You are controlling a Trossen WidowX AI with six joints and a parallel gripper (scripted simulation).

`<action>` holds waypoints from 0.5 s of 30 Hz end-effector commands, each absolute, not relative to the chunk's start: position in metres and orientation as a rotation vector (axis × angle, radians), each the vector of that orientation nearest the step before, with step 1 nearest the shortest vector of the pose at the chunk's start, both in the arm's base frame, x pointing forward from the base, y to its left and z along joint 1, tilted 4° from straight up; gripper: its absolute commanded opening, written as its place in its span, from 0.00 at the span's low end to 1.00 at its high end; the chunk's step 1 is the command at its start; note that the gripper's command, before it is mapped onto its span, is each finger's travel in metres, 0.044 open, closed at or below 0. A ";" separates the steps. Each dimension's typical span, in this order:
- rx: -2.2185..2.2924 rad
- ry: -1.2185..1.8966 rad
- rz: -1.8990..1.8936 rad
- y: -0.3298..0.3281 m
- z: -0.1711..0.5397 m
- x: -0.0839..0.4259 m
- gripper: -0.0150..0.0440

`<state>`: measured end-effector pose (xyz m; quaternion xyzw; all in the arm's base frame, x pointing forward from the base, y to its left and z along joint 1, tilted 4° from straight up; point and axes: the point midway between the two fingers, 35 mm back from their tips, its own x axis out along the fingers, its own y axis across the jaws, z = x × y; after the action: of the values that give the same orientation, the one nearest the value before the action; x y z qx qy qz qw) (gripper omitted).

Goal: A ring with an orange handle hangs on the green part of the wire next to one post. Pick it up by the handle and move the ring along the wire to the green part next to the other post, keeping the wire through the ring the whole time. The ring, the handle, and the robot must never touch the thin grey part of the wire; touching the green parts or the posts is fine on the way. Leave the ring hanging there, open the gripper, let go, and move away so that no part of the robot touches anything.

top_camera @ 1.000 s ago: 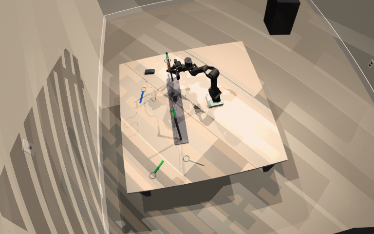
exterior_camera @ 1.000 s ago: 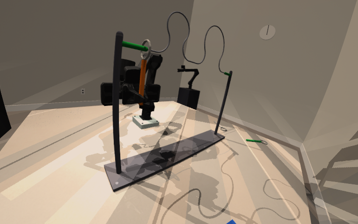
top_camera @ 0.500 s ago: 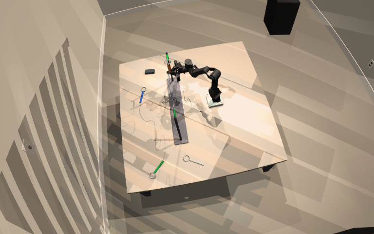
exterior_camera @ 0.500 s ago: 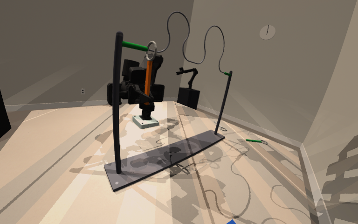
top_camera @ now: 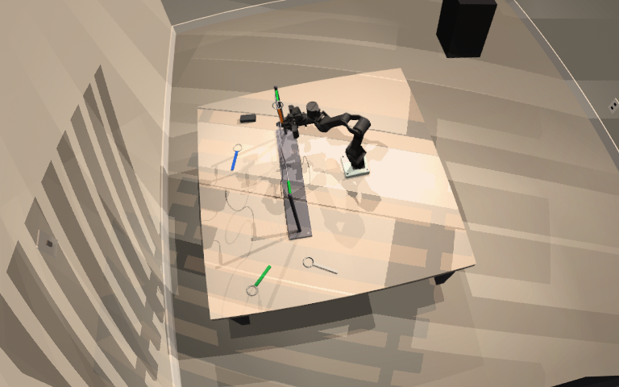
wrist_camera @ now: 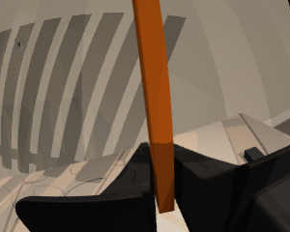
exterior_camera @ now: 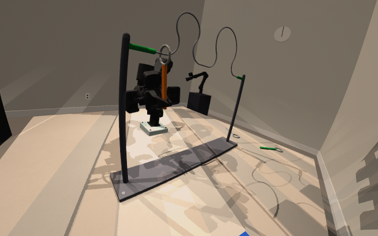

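The ring (exterior_camera: 164,54) (top_camera: 279,109) hangs around the wire just past the end of the green part (exterior_camera: 142,48) (top_camera: 276,93) next to the tall near post (exterior_camera: 123,116). Its orange handle (exterior_camera: 164,81) (top_camera: 280,114) (wrist_camera: 153,84) hangs straight down. My gripper (exterior_camera: 162,103) (top_camera: 289,123) (wrist_camera: 153,147) is shut on the handle's lower end. The thin grey wire (exterior_camera: 188,16) loops up and down toward the far post (exterior_camera: 234,111), which has a short green part (exterior_camera: 239,77) (top_camera: 288,186). I cannot tell whether the ring touches the wire.
The posts stand on a grey base plate (exterior_camera: 173,165) (top_camera: 303,210). Loose rings lie on the table: a blue-handled one (top_camera: 234,158), a green-handled one (top_camera: 260,279) (exterior_camera: 268,148) and a grey-handled one (top_camera: 320,266). A small black box (top_camera: 247,117) lies at the back left. My arm's base (top_camera: 355,168) stands right of the plate.
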<state>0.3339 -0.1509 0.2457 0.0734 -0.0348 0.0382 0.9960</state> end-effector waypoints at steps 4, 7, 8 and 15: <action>0.243 -0.073 0.078 -0.133 0.251 0.332 0.00; 0.301 -0.071 0.080 -0.123 0.254 0.331 0.00; 0.321 -0.071 0.081 -0.120 0.255 0.331 0.00; 0.457 -0.055 0.091 -0.099 0.264 0.327 0.00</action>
<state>0.3304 -0.1056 0.2581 0.2032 -0.0286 0.0449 0.9777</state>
